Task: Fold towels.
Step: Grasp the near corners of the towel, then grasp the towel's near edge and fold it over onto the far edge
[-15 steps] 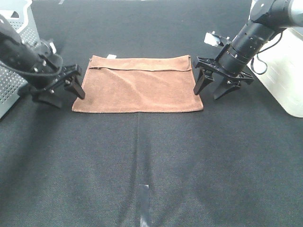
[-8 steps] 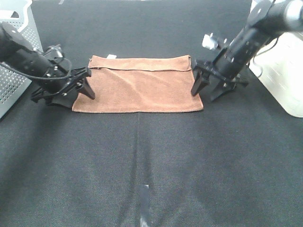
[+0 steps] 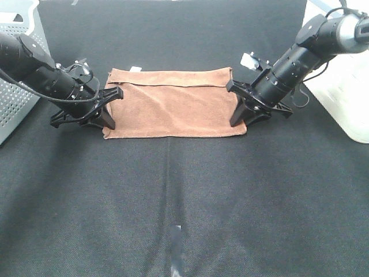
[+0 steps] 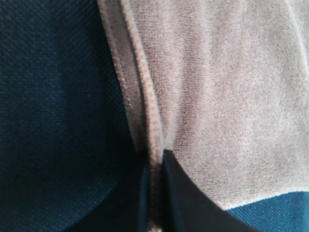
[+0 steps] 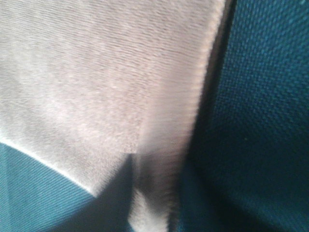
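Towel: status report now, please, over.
Left gripper, right gripper at short edges of towel, hem between the jaws, grip unconfirmed. Towel lies flat. Nothing in the way.

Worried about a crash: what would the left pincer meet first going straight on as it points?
Probably the towel: the left pincer angles down onto its short edge, hem between the jaws. The black mat lies just beneath.

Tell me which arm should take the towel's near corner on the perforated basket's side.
Left. The left gripper is at that corner of the towel, with the hem between its fingers in the wrist view. The right gripper sits at the opposite short edge.
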You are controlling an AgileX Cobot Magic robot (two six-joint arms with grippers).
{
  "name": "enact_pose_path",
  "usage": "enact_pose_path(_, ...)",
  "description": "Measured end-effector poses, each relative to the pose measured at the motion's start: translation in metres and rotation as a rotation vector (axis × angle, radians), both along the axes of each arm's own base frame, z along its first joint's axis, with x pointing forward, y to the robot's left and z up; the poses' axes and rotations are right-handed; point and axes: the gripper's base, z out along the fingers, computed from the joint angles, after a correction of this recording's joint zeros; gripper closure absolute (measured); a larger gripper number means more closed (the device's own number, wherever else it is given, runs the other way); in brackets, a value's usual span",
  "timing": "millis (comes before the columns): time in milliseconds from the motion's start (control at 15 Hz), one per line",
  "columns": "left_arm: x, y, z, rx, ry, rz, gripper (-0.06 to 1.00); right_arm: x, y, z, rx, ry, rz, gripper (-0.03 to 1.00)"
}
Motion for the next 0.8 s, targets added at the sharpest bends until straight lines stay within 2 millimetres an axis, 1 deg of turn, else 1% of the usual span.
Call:
enact_pose_path(67,-0.001,0.0,0.0,0.004,0.007,-0.011,0.92,0.0,0.0,-0.002,-0.004,0.003,0.001,0.92)
enact_pose_path(133,-0.002,0.0,0.002,0.008,0.013,-0.027,0.92,0.0,-0.001,-0.002,-0.007,0.006,-0.003,0.97)
enact_pose_path(200,-0.004,0.001,0.003,0.022,0.026,-0.058,0.92,0.0,-0.001,0.0,-0.014,0.007,-0.009,0.97)
enact_pose_path(333,-0.008,0.006,0.013,0.03,0.048,-0.082,0.92,-0.001,-0.003,0.006,-0.038,0.0,0.002,0.97)
enact_pose_path(400,-0.01,0.014,0.025,0.042,0.05,-0.095,0.92,-0.004,-0.004,0.015,-0.045,0.008,0.004,0.97)
enact_pose_path(467,-0.013,0.018,0.033,0.057,0.051,-0.11,0.92,-0.01,-0.004,0.021,-0.044,0.023,0.006,0.97)
enact_pose_path(533,-0.019,0.02,0.039,0.073,0.056,-0.123,0.92,-0.018,-0.004,0.023,-0.045,0.039,0.003,0.97)
enact_pose_path(600,-0.019,0.02,0.039,0.073,0.056,-0.123,0.92,-0.018,-0.004,0.023,-0.045,0.039,0.003,0.97)
enact_pose_path(733,-0.036,0.022,0.038,0.084,0.102,-0.128,0.92,-0.037,-0.005,0.025,-0.043,0.073,-0.002,0.97)
enact_pose_path(800,-0.055,0.024,0.034,0.086,0.148,-0.13,0.92,-0.055,-0.005,0.024,-0.034,0.107,-0.007,0.97)
